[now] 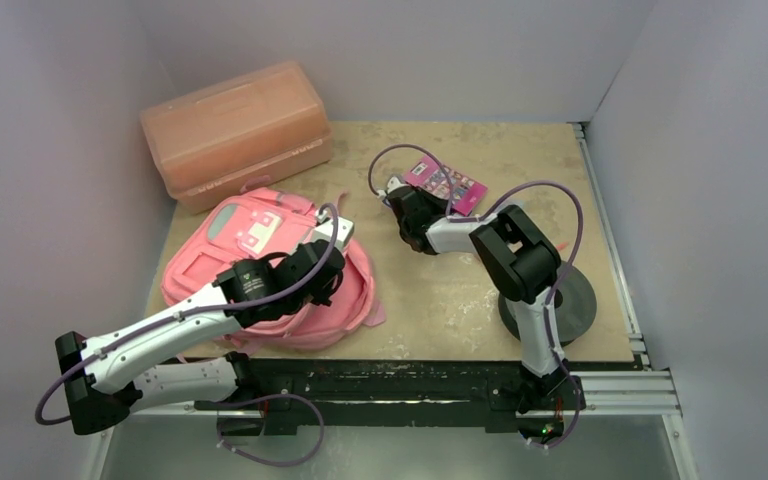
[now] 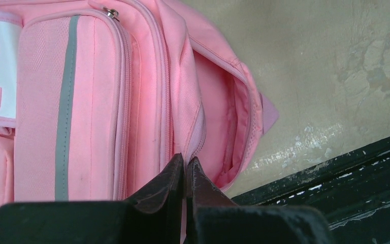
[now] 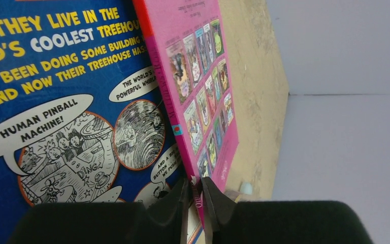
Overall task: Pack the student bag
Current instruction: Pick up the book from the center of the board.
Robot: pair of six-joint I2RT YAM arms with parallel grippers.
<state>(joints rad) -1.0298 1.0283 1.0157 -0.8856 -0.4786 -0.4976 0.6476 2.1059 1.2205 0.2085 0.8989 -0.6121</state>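
Note:
The student bag (image 1: 260,250), a soft pink backpack with grey strips, lies flat at the left of the table. Its main compartment gapes open along the side (image 2: 233,127). My left gripper (image 1: 325,265) (image 2: 185,160) is shut on the bag's pink zip edge at that opening. A thin pink book (image 1: 447,183) (image 3: 198,66) lies at the back middle of the table. My right gripper (image 1: 397,195) (image 3: 196,183) is shut on the book's spine at its near corner. A blue comic-style book cover (image 3: 56,101) lies right beside the pink one.
A salmon-orange translucent plastic box (image 1: 235,130) stands at the back left behind the bag. A dark round disc (image 1: 575,300) lies by the right arm's base. The black rail (image 2: 335,173) runs along the near table edge. Grey walls enclose the table.

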